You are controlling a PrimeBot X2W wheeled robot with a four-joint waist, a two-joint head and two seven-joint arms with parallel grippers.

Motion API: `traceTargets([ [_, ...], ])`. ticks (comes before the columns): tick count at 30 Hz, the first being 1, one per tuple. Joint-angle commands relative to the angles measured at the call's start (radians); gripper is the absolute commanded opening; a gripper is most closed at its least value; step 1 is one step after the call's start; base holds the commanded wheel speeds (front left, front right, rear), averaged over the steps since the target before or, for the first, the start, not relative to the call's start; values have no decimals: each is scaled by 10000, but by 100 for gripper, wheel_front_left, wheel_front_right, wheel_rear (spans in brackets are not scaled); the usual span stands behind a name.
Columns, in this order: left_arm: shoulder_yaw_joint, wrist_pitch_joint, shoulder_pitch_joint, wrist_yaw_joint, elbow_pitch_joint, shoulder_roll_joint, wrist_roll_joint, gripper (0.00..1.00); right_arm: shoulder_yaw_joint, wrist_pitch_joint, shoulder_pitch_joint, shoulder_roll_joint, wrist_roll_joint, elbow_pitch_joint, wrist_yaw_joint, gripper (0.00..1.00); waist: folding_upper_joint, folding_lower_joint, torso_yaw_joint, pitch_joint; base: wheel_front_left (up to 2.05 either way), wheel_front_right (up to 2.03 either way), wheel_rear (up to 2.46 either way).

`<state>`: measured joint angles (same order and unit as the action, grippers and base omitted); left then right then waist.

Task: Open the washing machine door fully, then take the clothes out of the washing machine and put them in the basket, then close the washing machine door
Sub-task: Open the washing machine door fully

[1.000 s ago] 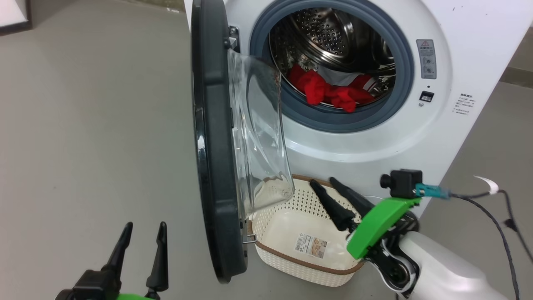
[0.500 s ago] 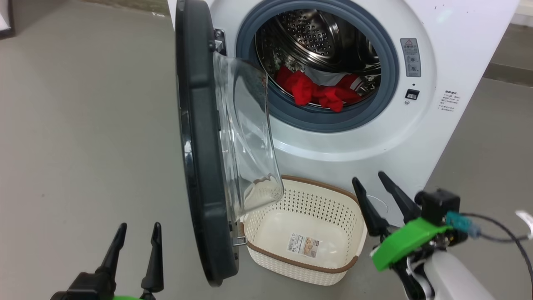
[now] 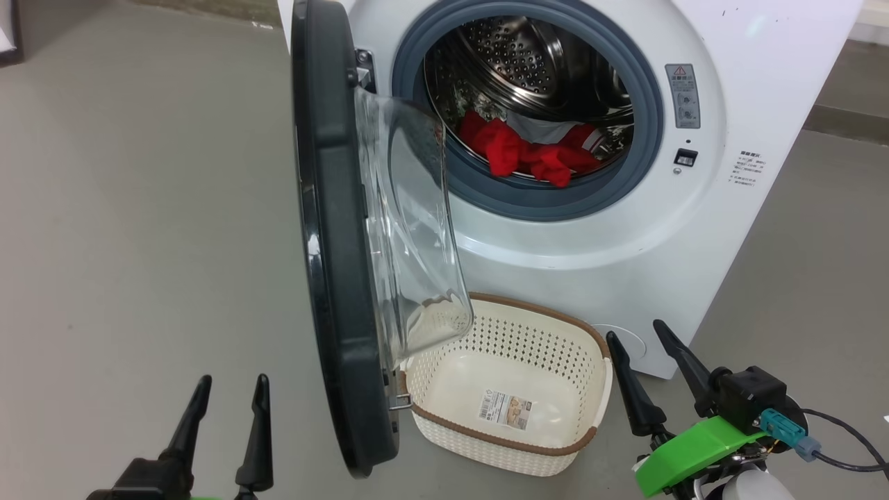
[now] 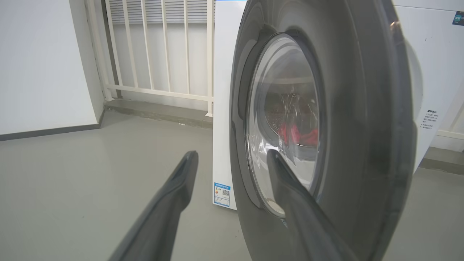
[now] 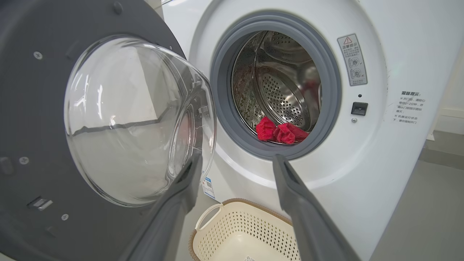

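Two grippers occupy the nearest zone, both with fingers spread wide and nothing between them. My left gripper [image 3: 233, 380] hangs low on the outer side of the washing machine door [image 3: 326, 208]. My right gripper [image 3: 633, 332] hangs low just beside the right end of the basket [image 3: 514, 340].

Status of step 1: the door stands out from the machine face, seen almost edge-on from the head, with its glass bowl [image 3: 410, 229] facing the opening. I judge it open wide enough for access; whether it is at its full travel I cannot tell.

Status of step 2: not started. The basket sits on the floor directly in front of the washing machine [image 3: 625, 236], its left end under the glass bowl. It holds no garment, and the paper label [image 3: 505, 408] on its bottom is uncovered. The clothes [image 3: 528, 156] lie as a red heap at the front bottom of the drum [image 3: 528, 55], just behind the grey rubber ring [image 3: 528, 205].

Status of step 3: closing the door remains to be done, after the transfer.

Surface and room: the floor [image 3: 139, 208] is smooth, grey and slightly glossy. Beyond the machine, the left wrist view shows a white wall [image 4: 36, 65] and a white barred railing [image 4: 163, 54].
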<state>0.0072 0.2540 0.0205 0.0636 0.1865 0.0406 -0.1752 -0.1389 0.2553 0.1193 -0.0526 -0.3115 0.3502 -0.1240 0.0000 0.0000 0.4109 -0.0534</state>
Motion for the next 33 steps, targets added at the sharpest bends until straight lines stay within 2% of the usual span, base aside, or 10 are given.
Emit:
traceTargets([
  [1, 343, 78, 173, 58, -289, 106, 153, 100, -195, 64, 192, 20, -85, -320, -67, 100, 0, 0, -3, 11, 0, 0, 0],
  [12, 328, 78, 198, -6, -316, 101, 148, 100, -306, 64, 135, 23, -149, -271, -67, 100, 0, 0, 3, 93, 0, 0, 0],
  [22, 361, 78, 187, -260, -448, 98, -81, 100, -427, 64, 132, 23, -230, -154, -67, 100, 0, 0, -13, 119, 0, 0, 0],
  [23, 345, 78, 190, -240, -497, 98, -117, 93, -427, 64, 134, 23, -238, -145, -67, 100, 0, 0, -13, 118, 0, 0, 0],
  [24, 340, 78, 191, -236, -556, 98, -125, 45, -434, 64, 135, 23, -245, -135, -67, 100, 0, 0, -16, 114, 0, 0, 0],
  [25, 327, 78, 187, -246, -601, 98, -86, 14, -440, 64, 133, 23, -255, -124, -67, 100, 0, 0, -18, 107, 0, 0, 0],
  [26, 315, 78, 181, -260, -633, 98, -58, 0, -445, 64, 130, 23, -271, -109, -67, 100, 0, 0, -21, 97, 0, 0, 0],
  [31, 248, 78, 248, -395, -784, 98, -8, 0, -450, 64, 113, 24, -331, -50, -67, 100, 0, 0, -29, 36, 0, 0, 0],
  [33, 252, 52, 465, -582, -1179, 98, -6, 0, -440, 64, 95, 24, -369, -10, -67, 100, 0, 0, -31, -10, 0, 0, 0],
])
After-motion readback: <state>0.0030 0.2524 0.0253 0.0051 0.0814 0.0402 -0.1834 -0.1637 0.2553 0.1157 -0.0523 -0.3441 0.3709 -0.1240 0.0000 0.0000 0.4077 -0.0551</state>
